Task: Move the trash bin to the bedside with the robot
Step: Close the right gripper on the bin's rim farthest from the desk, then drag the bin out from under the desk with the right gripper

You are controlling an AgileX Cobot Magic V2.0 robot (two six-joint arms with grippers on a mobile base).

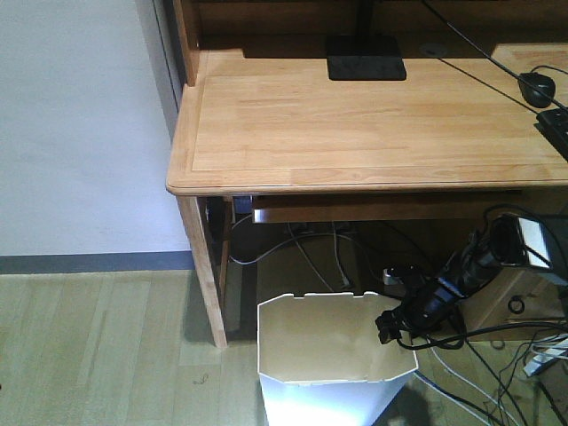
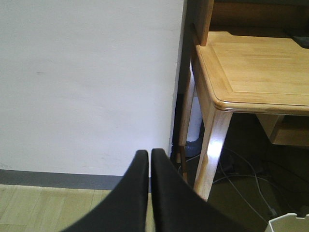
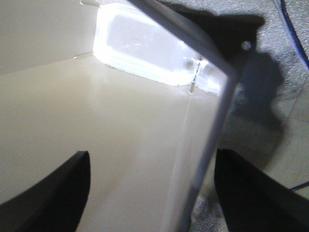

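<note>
You have one bin [image 1: 330, 355], two tools and one surface [image 1: 355, 115] in view.

The bin stands upright on the floor [image 1: 98, 346], just in front of the surface's front edge and to the right of its front left leg [image 1: 202, 266]. Its cream inside faces the front camera, and its white outer wall glares at the bottom of that view. A corner of its rim [image 2: 289, 223] also shows low in the left wrist view.

Your right tool [image 1: 388, 327] is at the bin's right rim, reaching in from the right on its black arm. The right wrist view shows this tool [image 3: 152, 157] wide apart and straddling the bin's wall [image 3: 212, 145]. One finger [image 3: 53, 198] is over the cream inside and the other [image 3: 256, 193] is outside, above the floor. The wall runs between them, nearer the outer finger, and you cannot tell whether either pad touches it.

Your left tool [image 2: 149, 157] has its two fingers pressed together, with only a thin seam between them. It holds nothing and points at the white wall [image 2: 87, 82] beside the surface's corner.

On the surface you have one black monitor base [image 1: 366, 62] and one mouse [image 1: 537, 86]. Several cables [image 1: 311, 253] hang and lie beneath it.
</note>
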